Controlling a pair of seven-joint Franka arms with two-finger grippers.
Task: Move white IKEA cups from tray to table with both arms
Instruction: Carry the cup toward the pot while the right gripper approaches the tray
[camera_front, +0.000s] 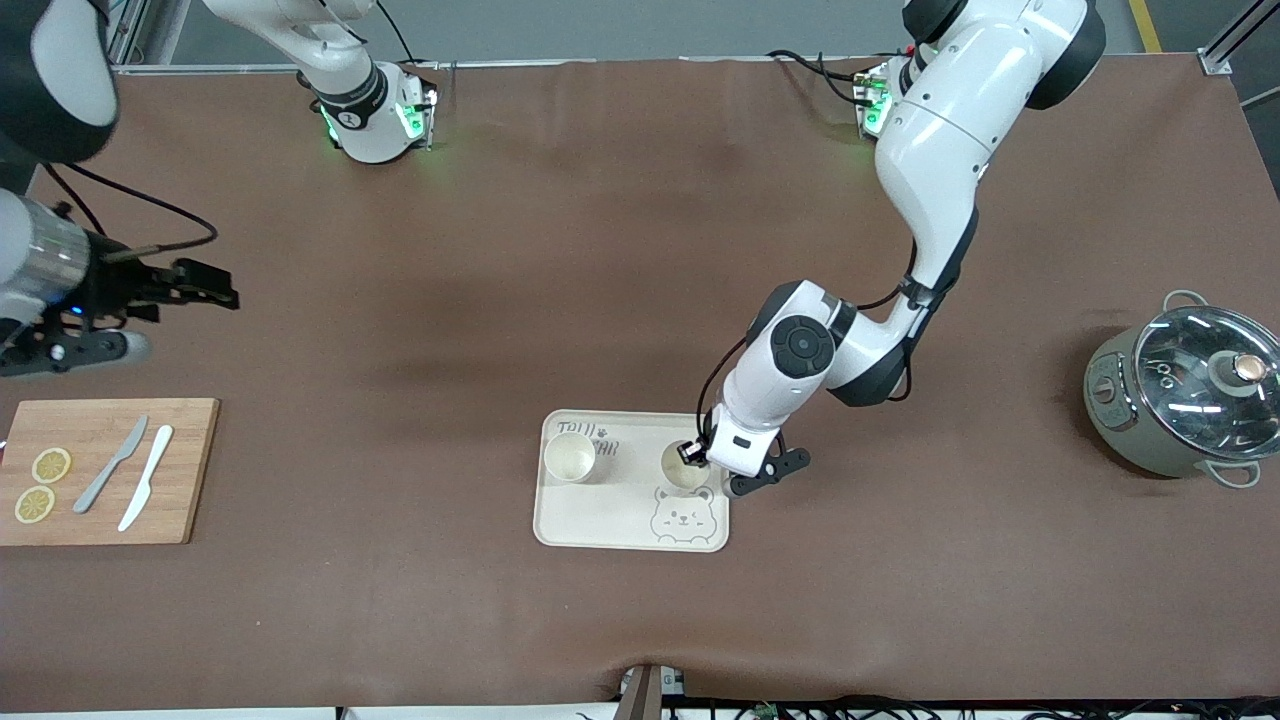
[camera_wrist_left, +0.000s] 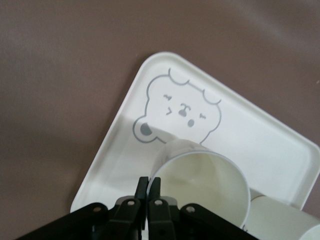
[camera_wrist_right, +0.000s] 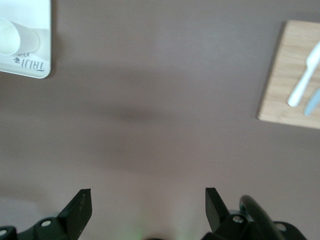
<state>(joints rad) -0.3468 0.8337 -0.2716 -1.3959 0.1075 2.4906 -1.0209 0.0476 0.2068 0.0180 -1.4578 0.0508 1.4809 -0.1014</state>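
A cream tray (camera_front: 600, 520) with a bear print lies mid-table. One white cup (camera_front: 570, 457) stands on it toward the right arm's end. The other cup (camera_front: 684, 469) is at the tray's edge toward the left arm's end, just above the bear's head. My left gripper (camera_front: 692, 452) is shut on this cup's rim. In the left wrist view the gripper (camera_wrist_left: 149, 186) pinches the rim of the cup (camera_wrist_left: 205, 180) over the tray (camera_wrist_left: 120, 150); the first cup (camera_wrist_left: 280, 220) shows beside it. My right gripper (camera_front: 226, 294) is open and empty, moving above the table near the right arm's end (camera_wrist_right: 147, 202).
A wooden cutting board (camera_front: 180, 470) with two lemon slices (camera_front: 42, 484) and two knives (camera_front: 130, 475) lies under the right arm. A grey pot with a glass lid (camera_front: 1180, 390) stands at the left arm's end. The right wrist view shows the tray corner (camera_wrist_right: 42, 67) and board (camera_wrist_right: 285, 85).
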